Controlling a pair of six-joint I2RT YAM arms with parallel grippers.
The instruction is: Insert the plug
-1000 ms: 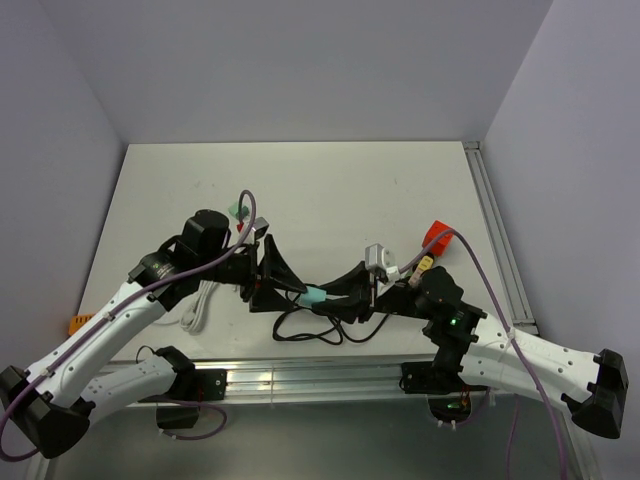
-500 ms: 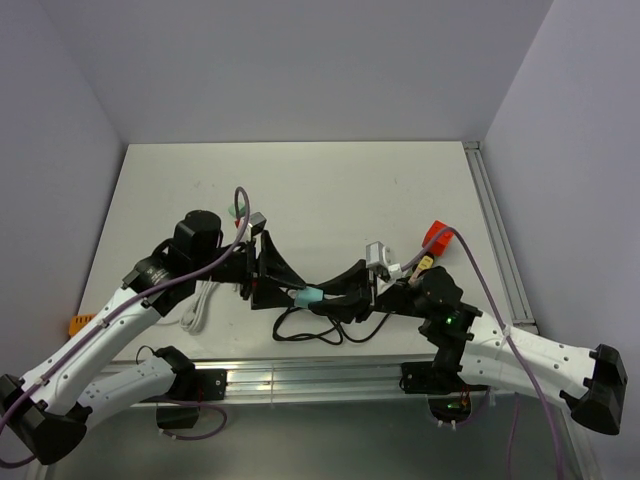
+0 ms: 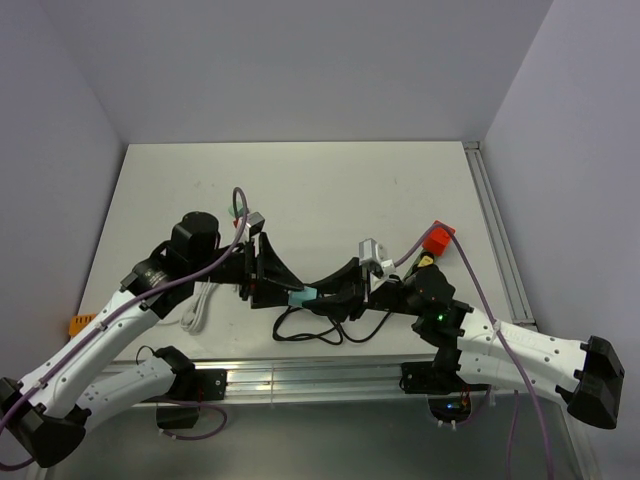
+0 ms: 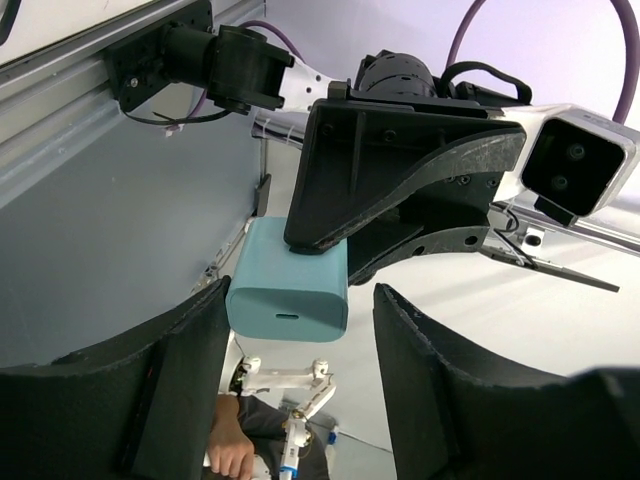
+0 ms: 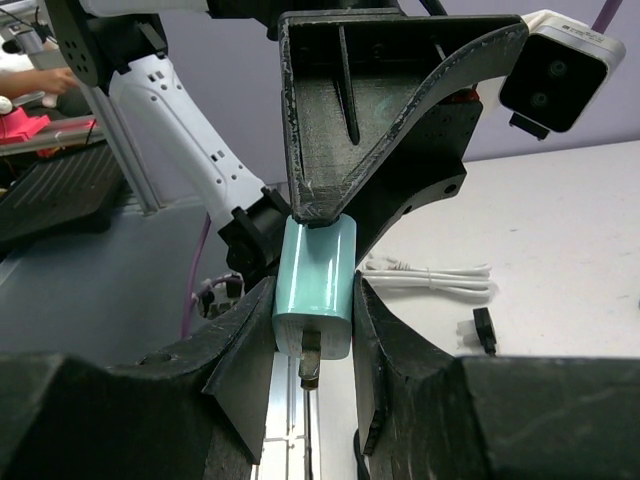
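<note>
At the far left, a small orange object (image 3: 80, 322) sat just off the edge of the white table (image 3: 330, 190), and a coiled white cable (image 3: 195, 305) lay on the tabletop beside the left arm. The left gripper (image 4: 300, 300) reached in toward the middle of the table with its jaws partly open. Its two fingers (image 4: 180, 370) stood on either side of one end of the teal plug (image 4: 288, 295). The finger on the left of the wrist view was very near the plug, while a clear gap showed at the other, so it was not clamping. The plug was held off the table between the two arms, above a loose loop of black cable (image 3: 310, 335). From the other side, the right gripper (image 5: 313, 295) had its jaws narrow and pressed against both flanks of the plug, gripping it, with the metal prongs pointing back toward its wrist. Further right, a red block (image 3: 437, 238) rested on the table behind the right arm.
</note>
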